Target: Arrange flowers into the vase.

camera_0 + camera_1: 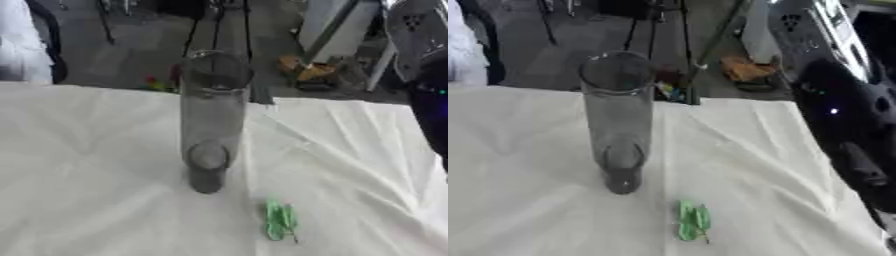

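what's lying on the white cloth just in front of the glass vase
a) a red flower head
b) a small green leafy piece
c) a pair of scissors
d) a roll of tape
b: a small green leafy piece lies flat on the white cloth, near the base of the upright clear glass vase and apart from it; no stems show in the vase.

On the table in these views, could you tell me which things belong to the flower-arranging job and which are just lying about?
Belongs to the job:
- clear glass vase, upright, no flowers in it
- small green leafy piece lying on the cloth in front of the vase, apart from it

Just there:
- white tablecloth
- clutter on the floor beyond the table
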`<act>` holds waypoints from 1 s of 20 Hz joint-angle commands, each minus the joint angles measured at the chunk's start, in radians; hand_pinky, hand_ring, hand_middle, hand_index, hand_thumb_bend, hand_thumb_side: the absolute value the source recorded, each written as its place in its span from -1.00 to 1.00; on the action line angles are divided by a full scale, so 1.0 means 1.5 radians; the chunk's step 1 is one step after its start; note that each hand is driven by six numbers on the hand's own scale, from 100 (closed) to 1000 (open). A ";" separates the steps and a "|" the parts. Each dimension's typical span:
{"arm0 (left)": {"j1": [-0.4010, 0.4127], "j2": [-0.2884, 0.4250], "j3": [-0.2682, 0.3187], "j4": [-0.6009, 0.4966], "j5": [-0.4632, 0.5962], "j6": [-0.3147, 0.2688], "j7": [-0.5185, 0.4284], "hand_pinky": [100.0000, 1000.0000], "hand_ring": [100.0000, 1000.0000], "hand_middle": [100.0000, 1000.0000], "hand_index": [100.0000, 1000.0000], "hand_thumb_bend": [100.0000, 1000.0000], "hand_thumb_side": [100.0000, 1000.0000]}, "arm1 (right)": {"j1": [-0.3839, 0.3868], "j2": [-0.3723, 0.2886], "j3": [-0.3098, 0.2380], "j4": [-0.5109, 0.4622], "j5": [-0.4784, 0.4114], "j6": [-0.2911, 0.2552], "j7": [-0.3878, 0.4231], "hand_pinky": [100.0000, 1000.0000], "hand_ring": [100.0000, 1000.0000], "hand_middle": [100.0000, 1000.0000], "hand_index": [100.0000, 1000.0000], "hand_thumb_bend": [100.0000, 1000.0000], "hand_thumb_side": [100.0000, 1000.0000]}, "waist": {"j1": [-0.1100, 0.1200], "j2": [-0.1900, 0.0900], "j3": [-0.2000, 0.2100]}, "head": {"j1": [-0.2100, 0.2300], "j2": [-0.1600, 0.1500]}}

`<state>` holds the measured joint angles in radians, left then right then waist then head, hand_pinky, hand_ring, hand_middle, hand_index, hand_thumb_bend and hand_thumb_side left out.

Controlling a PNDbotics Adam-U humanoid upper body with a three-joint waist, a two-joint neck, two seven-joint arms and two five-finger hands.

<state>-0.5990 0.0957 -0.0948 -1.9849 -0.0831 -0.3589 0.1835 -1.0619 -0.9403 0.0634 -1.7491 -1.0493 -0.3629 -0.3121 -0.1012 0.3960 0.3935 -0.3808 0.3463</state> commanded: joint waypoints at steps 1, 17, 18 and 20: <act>-0.007 0.012 -0.001 -0.010 -0.001 -0.001 0.000 0.40 0.55 0.73 0.86 -1.00 1.00 | -0.008 -0.032 -0.018 -0.013 -0.020 -0.015 0.001 -1.00 -1.00 -1.00 -1.00 -1.00 0.15 | 0.002 -0.011 0.001 | -0.006 -0.014; -0.007 0.014 -0.002 -0.010 -0.006 0.000 0.001 0.41 0.55 0.74 0.86 -1.00 1.00 | -0.015 -0.045 -0.047 -0.025 -0.070 -0.072 0.008 -1.00 -1.00 -1.00 -1.00 -1.00 0.11 | -0.007 0.015 0.014 | -0.016 -0.028; -0.007 0.014 -0.002 -0.010 -0.007 -0.001 0.001 0.41 0.55 0.74 0.86 -1.00 1.00 | -0.016 -0.046 -0.047 -0.024 -0.070 -0.074 0.009 -1.00 -1.00 -1.00 -1.00 -1.00 0.12 | -0.008 0.017 0.014 | -0.017 -0.029; -0.008 0.014 -0.002 -0.010 -0.007 0.000 0.001 0.41 0.55 0.74 0.86 -1.00 1.00 | -0.017 -0.048 -0.049 -0.021 -0.071 -0.078 0.011 -1.00 -1.00 -1.00 -1.00 -1.00 0.11 | -0.009 0.021 0.017 | -0.021 -0.032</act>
<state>-0.5989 0.0980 -0.0949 -1.9849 -0.0886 -0.3586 0.1838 -1.0667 -0.9736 0.0062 -1.7728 -1.1466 -0.4729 -0.2984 -0.1208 0.4501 0.4198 -0.4068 0.3133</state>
